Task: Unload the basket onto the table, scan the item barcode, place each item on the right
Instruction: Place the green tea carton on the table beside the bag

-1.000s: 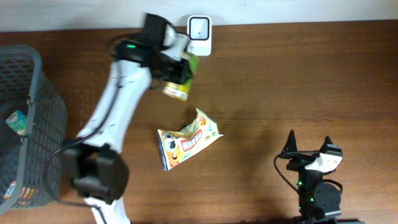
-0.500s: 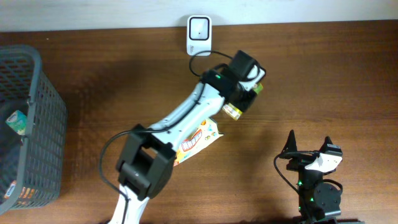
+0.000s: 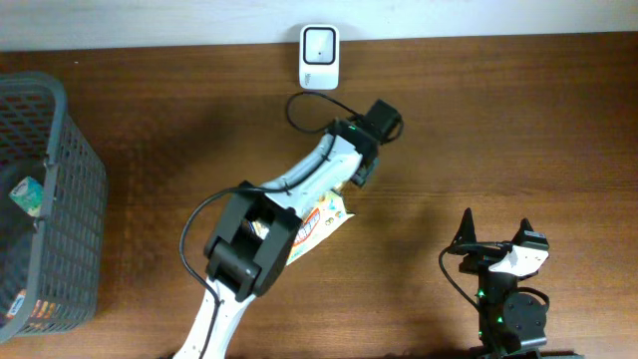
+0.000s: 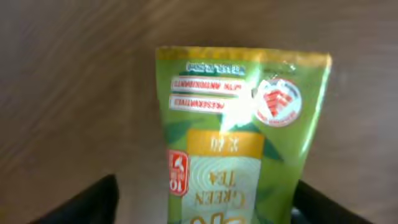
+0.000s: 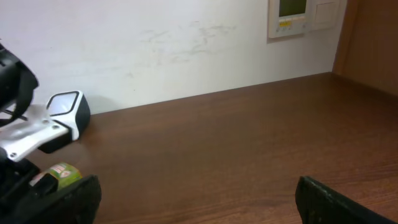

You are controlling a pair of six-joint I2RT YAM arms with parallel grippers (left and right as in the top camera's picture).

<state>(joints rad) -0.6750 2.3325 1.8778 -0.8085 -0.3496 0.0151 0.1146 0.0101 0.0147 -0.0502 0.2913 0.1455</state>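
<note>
The item is a green tea pack point(image 4: 239, 143), green and yellow, lying on the wooden table. My left gripper point(image 4: 205, 202) straddles its near end, open, with a gap showing between the left finger point(image 4: 93, 202) and the pack. In the overhead view that gripper point(image 3: 360, 173) hides the pack, just below and right of the white barcode scanner point(image 3: 319, 55) at the table's back edge. The right wrist view shows the pack's end point(image 5: 62, 173) under the left arm and the scanner point(image 5: 65, 109) by the wall. My right gripper point(image 3: 493, 244) rests open and empty at the front right.
A yellow snack bag point(image 3: 321, 221) lies partly under the left arm, just below the gripper. A dark mesh basket point(image 3: 55, 199) with several items stands at the left edge. A black cable point(image 3: 304, 105) loops near the scanner.
The left arm carried the green tea pack from beside the scanner to the right, then lowered it to the table. Its jaws have opened and let go. The right arm has not moved.
</note>
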